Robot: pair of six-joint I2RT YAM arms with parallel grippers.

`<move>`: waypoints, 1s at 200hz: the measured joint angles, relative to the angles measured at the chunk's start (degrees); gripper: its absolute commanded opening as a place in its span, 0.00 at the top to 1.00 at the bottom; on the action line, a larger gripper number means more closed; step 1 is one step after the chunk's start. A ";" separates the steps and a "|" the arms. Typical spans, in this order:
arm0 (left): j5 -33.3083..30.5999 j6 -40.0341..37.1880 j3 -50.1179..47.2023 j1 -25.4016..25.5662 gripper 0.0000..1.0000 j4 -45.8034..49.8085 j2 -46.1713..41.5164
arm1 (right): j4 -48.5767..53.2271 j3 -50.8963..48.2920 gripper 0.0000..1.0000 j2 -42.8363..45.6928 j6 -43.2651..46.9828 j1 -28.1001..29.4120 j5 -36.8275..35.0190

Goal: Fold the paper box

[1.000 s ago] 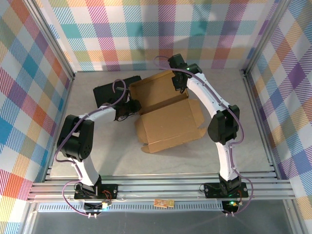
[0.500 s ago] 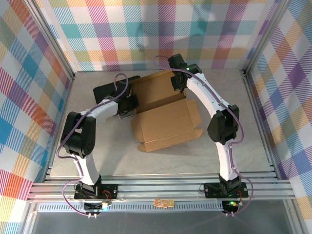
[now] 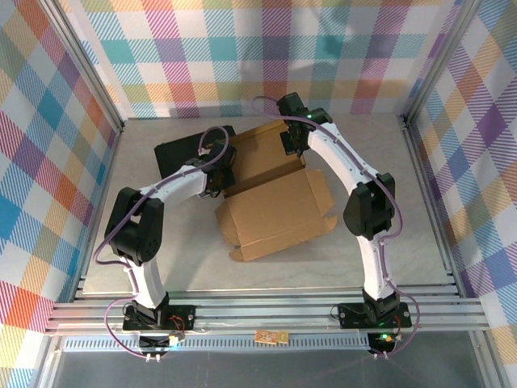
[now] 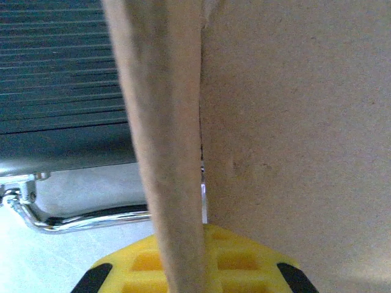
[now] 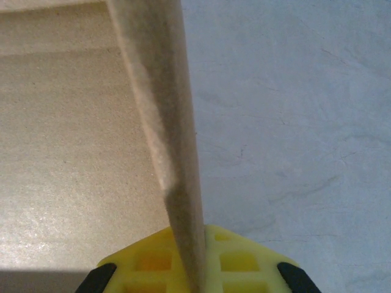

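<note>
Mid-fold on the table (image 3: 404, 210): you have the paper box (image 3: 275, 214) lying near the centre, its rear panel reaching toward the back wall and its left rear corner just beside the black case (image 3: 179, 151). Judged from above, the job is roughly half done. The rear section already reads as a shallow tray with raised walls, while the side flaps on the right splay outward and the near panel is not yet brought over as a lid. Seating the side walls, tucking the tabs and closing the top all appear to remain. Your left hand (image 3: 220, 168) is clenched on the box's left edge, and its wrist camera shows a thin upright cardboard wall pinched between the yellow pads, with the case's metal handle (image 4: 79, 217) beyond. Your right hand (image 3: 296, 144) is likewise clamped tight on cardboard at the rear panel's right edge. Seen from its wrist, the sheet stands edge-on in the grip, brown panel to one side and bare table to the other.
</note>
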State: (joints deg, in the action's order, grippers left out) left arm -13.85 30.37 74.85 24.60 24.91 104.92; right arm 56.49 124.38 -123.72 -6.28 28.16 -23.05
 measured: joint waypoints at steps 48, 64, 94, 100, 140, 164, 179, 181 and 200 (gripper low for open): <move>5.68 -2.08 -3.08 -2.99 0.34 -1.42 -5.73 | -1.79 -1.97 1.00 0.13 1.36 -0.15 0.61; 8.90 -2.95 -3.08 -4.46 0.33 -2.51 -7.41 | -1.84 -2.56 1.00 0.13 1.62 -0.15 0.96; 13.75 -4.28 -2.45 -6.38 0.37 -2.86 -7.98 | -2.38 -2.56 1.00 0.13 2.05 -0.15 1.31; 14.49 -4.44 -2.32 -6.54 0.38 -2.60 -7.89 | -2.49 -2.56 1.00 0.13 2.08 -0.15 1.33; 16.92 -4.96 -2.03 -6.75 0.43 -2.49 -6.23 | -2.49 -2.56 1.00 0.13 2.14 -0.37 1.73; 17.25 -5.09 -2.03 -6.75 0.56 -2.60 -4.74 | -2.47 -2.56 1.00 0.13 2.25 -0.42 2.01; 16.98 -5.55 -1.95 -6.75 0.64 -2.58 -3.43 | -2.49 -2.56 1.00 0.13 2.25 -0.42 2.16; 16.83 -5.68 -1.92 -6.75 0.65 -2.58 -3.23 | -2.49 -2.56 1.00 0.13 2.27 -0.42 2.19; 15.82 -5.62 -1.40 -6.75 0.74 -2.62 -1.14 | -2.47 -2.56 1.00 0.13 2.27 -0.42 2.43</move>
State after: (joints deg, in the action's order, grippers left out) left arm 1.98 24.75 73.45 17.85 22.28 103.79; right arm 54.02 121.82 -123.59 -4.01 27.75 -20.62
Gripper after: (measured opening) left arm 0.315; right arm 0.067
